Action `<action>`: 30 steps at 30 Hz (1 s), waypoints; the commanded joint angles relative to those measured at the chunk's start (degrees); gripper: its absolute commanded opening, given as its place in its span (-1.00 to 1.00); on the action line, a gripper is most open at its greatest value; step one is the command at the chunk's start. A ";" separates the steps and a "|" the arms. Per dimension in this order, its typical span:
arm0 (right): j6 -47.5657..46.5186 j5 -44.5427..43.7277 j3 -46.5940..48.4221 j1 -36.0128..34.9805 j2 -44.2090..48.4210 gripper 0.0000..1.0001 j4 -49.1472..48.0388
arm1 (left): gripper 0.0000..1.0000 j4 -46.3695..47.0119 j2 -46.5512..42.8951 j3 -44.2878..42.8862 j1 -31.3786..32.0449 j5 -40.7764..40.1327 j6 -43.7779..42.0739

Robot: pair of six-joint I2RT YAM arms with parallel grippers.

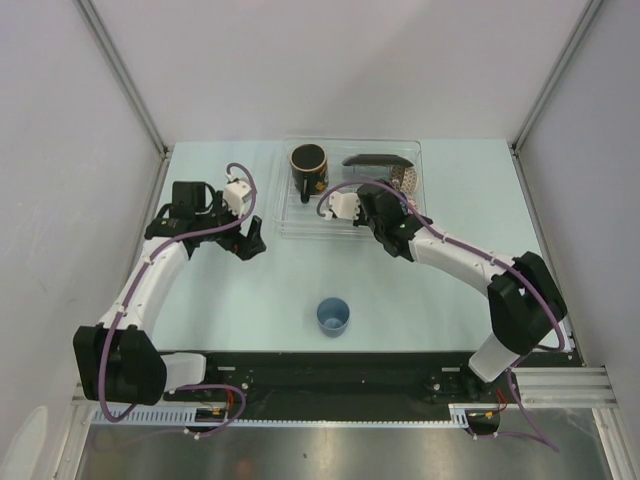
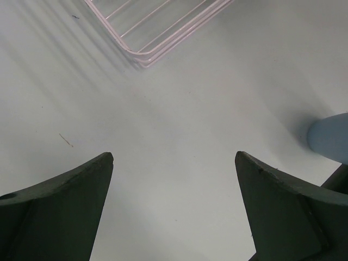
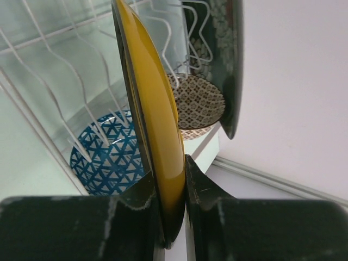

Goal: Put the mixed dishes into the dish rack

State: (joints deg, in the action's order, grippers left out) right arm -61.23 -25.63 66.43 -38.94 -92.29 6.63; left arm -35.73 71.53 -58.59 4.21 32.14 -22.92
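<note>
Right gripper (image 3: 174, 185) clenched on yellow-brown saucer (image 3: 155, 125), held on edge over the dish rack (image 1: 300, 215).

The saucer stands upright between the rack's white wires, pinched at its upper rim by both fingers (image 3: 202, 187). Whether its edge touches the rack I cannot tell, as the wrist view is too close. Just behind it in the rack are the blue patterned bowl (image 3: 106, 157) lying low on the left, the small red-white patterned bowl (image 3: 200, 106) on the right, and the black floral square plate (image 3: 231, 60) upright at the far right. The dark red-lined mug (image 1: 308, 165) sits upright in the rack's far left corner. The light blue cup (image 1: 333, 317) is out on the table (image 1: 440, 290), well apart from the rack, mouth up. The left gripper (image 2: 174, 163) hangs over bare table beside the rack's near left corner, jaws spread wide, holding nothing.
</note>
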 commanded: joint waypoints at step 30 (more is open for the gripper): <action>0.76 -1.27 0.19 1.76 -11.16 -0.50 -6.99 | 0.99 2.85 0.98 -0.74 -0.43 0.64 0.59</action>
State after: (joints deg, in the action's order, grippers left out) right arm -62.54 -25.10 66.43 -37.26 -103.59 -0.40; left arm -34.54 72.49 -58.54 4.14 32.05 -22.48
